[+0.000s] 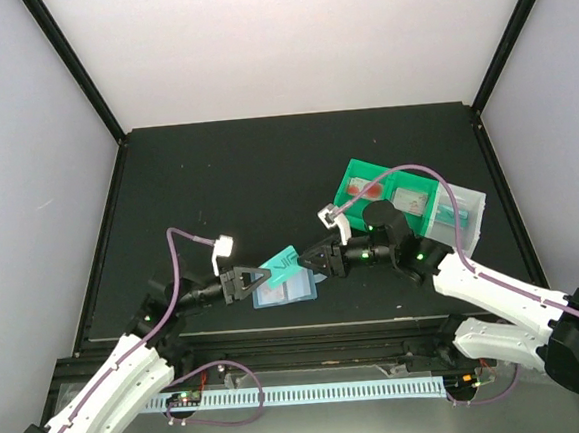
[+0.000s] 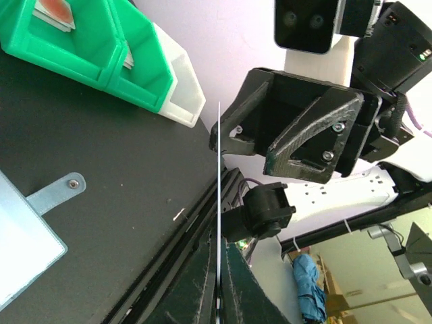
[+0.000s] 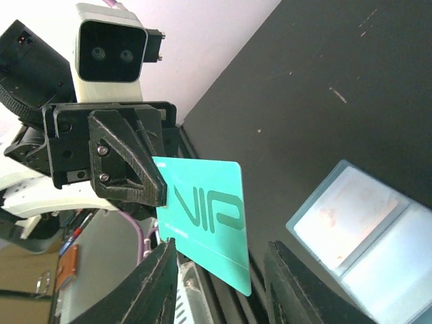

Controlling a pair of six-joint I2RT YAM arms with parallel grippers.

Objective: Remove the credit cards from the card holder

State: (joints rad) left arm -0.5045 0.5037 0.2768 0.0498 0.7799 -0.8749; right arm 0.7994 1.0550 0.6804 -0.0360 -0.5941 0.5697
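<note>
Teal credit card [image 3: 206, 219]: raised above the counter [image 1: 247, 180], just over the card holder and clear of its pockets. Dark teal "VIP" print faces the right wrist camera. It is a thin edge-on line in the left wrist view.
Card holder [image 3: 368, 233]: lies open and flat on the counter near the front edge, both light blue panels facing up. It sits beneath the two sets of jaws and touches neither. Its snap tab [image 2: 61, 190] sticks out to one side.
Pale credit card [image 3: 347, 206]: shows through one panel of the holder and carries a faint reddish mark.
Left gripper [image 2: 219, 260]: jaws pressed together on one end of the teal card, pinching it from both faces.
Right gripper [image 3: 223, 251]: jaws spread, pointing at the left gripper. The free end of the teal card lies in the gap between them. Contact with either jaw cannot be told.
Green bin [image 2: 94, 64]: stands further back on the right, well apart from the holder.
Whitish card with red mark [image 2: 57, 8]: rests in one green compartment.
Clear bin [image 2: 185, 91]: touches the green bin on its outer side.
</note>
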